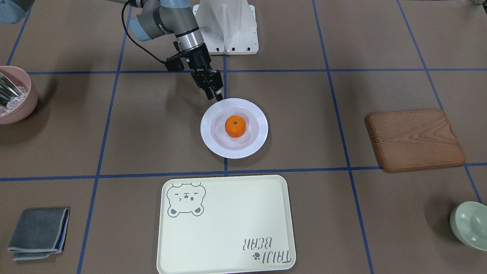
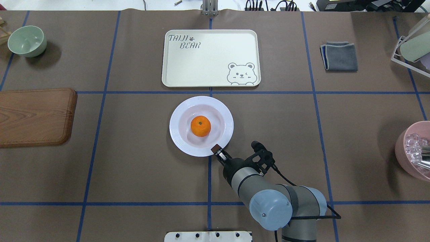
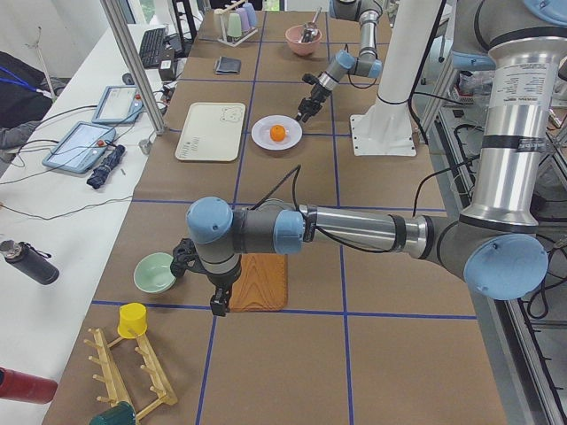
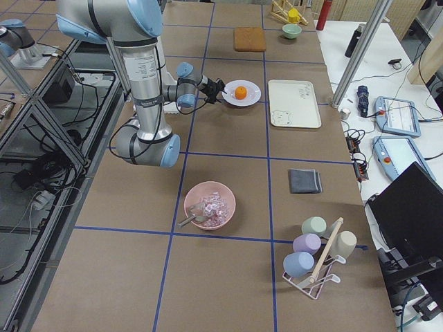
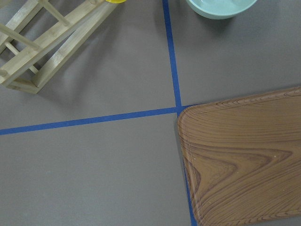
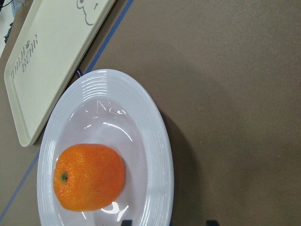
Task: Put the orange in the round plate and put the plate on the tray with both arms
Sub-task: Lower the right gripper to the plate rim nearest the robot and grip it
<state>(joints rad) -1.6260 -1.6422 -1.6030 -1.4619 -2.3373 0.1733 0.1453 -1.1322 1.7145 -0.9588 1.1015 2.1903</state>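
The orange (image 1: pixel 235 126) (image 2: pixel 200 126) lies in the well of the round plate (image 1: pixel 213 114) (image 2: pixel 178 134), which rests on the table just short of the tray (image 1: pixel 228 228) (image 2: pixel 208 64). My right gripper (image 1: pixel 214 97) (image 2: pixel 218 150) is at the plate's robot-side rim. In the right wrist view its two fingertips stand apart at the bottom edge, either side of the plate (image 6: pixel 155 141) rim, so it is open; the orange (image 6: pixel 89 176) is just beyond. My left gripper (image 3: pixel 218 305) hangs over the near end of the wooden board, far from the plate; whether it is open or shut I cannot tell.
A brown wooden board (image 2: pixel 33 116) (image 5: pixel 244 155) and a pale green bowl (image 2: pixel 27 40) are on the robot's left. A pink bowl (image 2: pixel 413 151) with ice and a folded grey cloth (image 2: pixel 339 55) are on its right. A wooden rack (image 5: pixel 42 42) stands near the left wrist.
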